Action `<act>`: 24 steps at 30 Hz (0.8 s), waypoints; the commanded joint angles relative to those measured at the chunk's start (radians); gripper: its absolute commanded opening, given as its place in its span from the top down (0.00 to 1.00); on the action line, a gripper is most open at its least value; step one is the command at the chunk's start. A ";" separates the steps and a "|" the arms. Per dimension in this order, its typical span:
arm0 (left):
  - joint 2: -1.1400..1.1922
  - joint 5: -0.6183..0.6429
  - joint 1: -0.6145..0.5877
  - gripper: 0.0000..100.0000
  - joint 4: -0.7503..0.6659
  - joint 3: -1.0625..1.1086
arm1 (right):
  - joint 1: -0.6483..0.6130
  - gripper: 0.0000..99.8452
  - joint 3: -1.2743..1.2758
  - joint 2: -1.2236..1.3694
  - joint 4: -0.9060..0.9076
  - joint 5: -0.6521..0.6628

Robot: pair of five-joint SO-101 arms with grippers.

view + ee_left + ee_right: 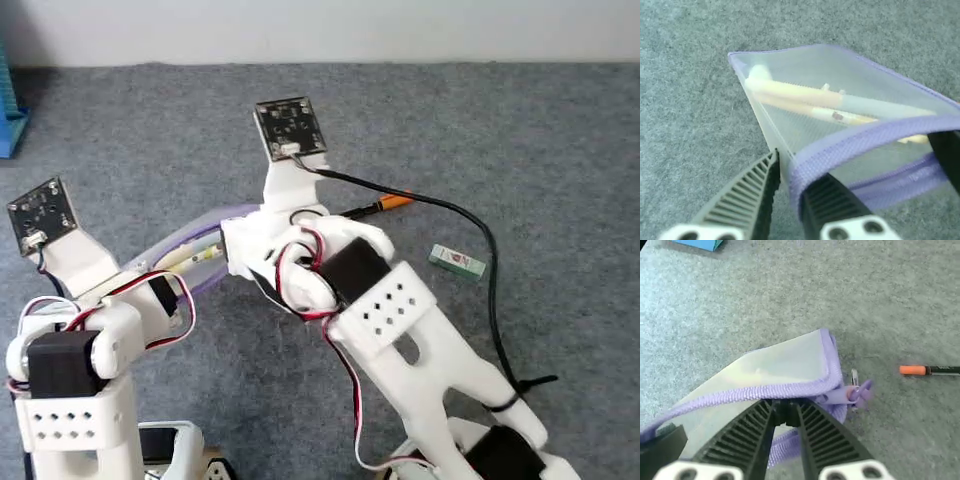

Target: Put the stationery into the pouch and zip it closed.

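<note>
Two claws pinch the pouch (805, 70) on the grey counter (560, 130) — pens (805, 95) already inside.

In the left wrist view, the left claw (788, 172) grips the pouch's purple zip edge, and pale pens lie behind the clear wall. In the right wrist view, the right claw (786, 410) is clamped on that edge beside the zipper pull (860, 390). Further right, the high view adds an orange-capped pen (385, 205) and a small green box (458, 261) — both out on the counter.
</note>
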 commanded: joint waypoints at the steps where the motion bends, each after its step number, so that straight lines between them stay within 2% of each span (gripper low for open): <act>1: -0.008 0.008 0.002 0.99 -0.017 -0.010 | 0.010 0.99 -0.086 -0.002 0.065 0.020; 6: -0.008 0.008 0.002 0.99 -0.017 -0.010 | 0.093 0.99 -0.244 -0.111 0.271 0.020; 13: -0.009 0.008 0.009 0.99 -0.009 -0.035 | 0.223 0.99 -0.292 -0.228 0.412 0.020; 16: 0.006 0.040 0.009 0.99 0.041 -0.136 | 0.275 0.99 -0.292 -0.249 0.446 0.020; 24: 0.181 0.060 0.009 0.99 0.043 -0.286 | 0.343 0.99 -0.290 -0.260 0.453 0.017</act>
